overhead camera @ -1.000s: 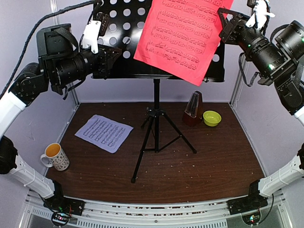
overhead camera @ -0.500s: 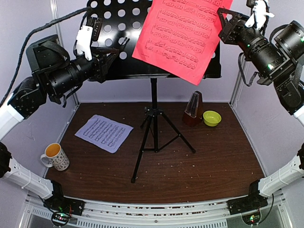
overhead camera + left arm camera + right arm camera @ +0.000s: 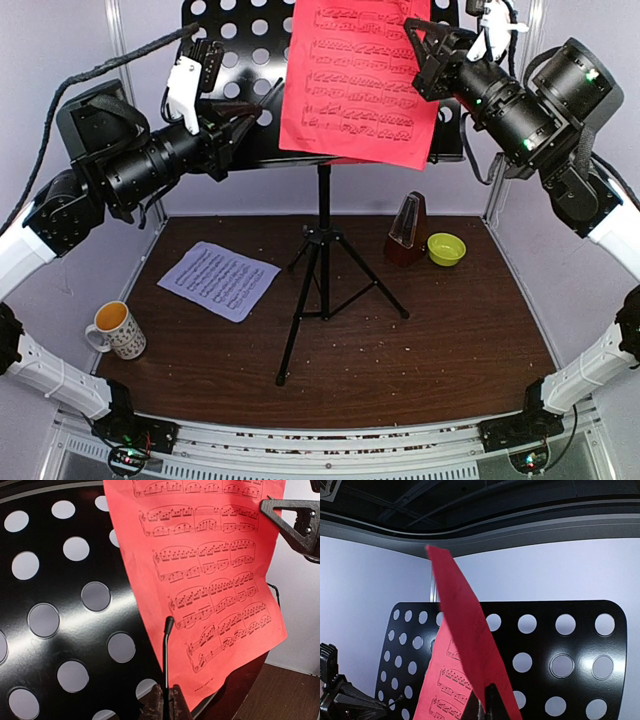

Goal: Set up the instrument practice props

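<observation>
Black R gripper (image 3: 488, 701) is pinched together on the right edge of the red sheet (image 3: 360, 80), up high. In its wrist view we see the paper edge-on, bowing fwd off the stand. L gripper (image 3: 165, 706) is closed too, clamped on a thin black rod (image 3: 166, 655) that sticks up btw its tips. We can't tell if the rod belongs to the stand. That gripper sits at the lower left of the music stand (image 3: 225, 45), whose perforated black panel backs the red sheet. The sheet's bottom corner hangs just past the panel's lower lip. The stand runs down to its tripod (image 3: 322, 245), feet spread approx mid-table.

Surface: dark brown wood table (image 3: 460, 340), speckled w/ pale crumbs, boxed by pale lilac-grey walls (image 3: 40, 30) at back and sides. Lavender sheet (image 3: 218, 280) lies flat left of the tripod, apart from it. Metronome (image 3: 406, 230) stands upright at rear right, w/ the yellow-green bowl (image 3: 446, 248) just beside it. Mug (image 3: 117, 330) sits at the near-left edge, a little apart from the lavender sheet.

Room: the widest bare wood lies near-right of the tripod. Both grippers hang well above the tabletop, one at each side of the stand's panel.
</observation>
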Tool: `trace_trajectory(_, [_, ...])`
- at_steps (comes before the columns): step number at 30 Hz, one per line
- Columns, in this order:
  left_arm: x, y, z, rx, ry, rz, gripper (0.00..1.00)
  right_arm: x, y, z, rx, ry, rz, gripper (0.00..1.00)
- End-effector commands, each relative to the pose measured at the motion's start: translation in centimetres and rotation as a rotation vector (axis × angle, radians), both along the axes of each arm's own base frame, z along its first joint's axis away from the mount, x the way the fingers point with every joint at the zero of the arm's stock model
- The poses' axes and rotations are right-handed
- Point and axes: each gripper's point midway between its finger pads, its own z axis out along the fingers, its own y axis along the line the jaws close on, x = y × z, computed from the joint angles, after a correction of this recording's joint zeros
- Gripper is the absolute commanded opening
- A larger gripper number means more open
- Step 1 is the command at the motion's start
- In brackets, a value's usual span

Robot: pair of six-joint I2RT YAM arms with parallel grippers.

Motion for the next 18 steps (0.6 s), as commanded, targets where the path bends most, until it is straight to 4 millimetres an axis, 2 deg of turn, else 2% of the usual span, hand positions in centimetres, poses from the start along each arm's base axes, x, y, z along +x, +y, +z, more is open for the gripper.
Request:
trace_trajectory(1, [-1.7,0.5,3.1,-0.086,-0.098,-0.069,0.00,-1.6,-0.5,3.2,0.048,-0.102,0.056,0.00])
trace_trajectory(6, [-2.4,0.5,3.0,-0.086,-0.117,-0.097,0.00,-1.7,0.6,3.9,0.037,-0.139,0.087,0.00])
trace_trajectory(11, [-2.8,0.7,3.2,-0.087,-0.136,-0.114,0.00,-1.9,3.1,3.7,-0.018,-0.170,0.158,0.00])
trace_trajectory(18, [-3.2,0.4,3.2,-0.074,-0.148,-0.140,0.00,-1.7,4.9,3.8,-0.048,-0.198,0.222,0.00])
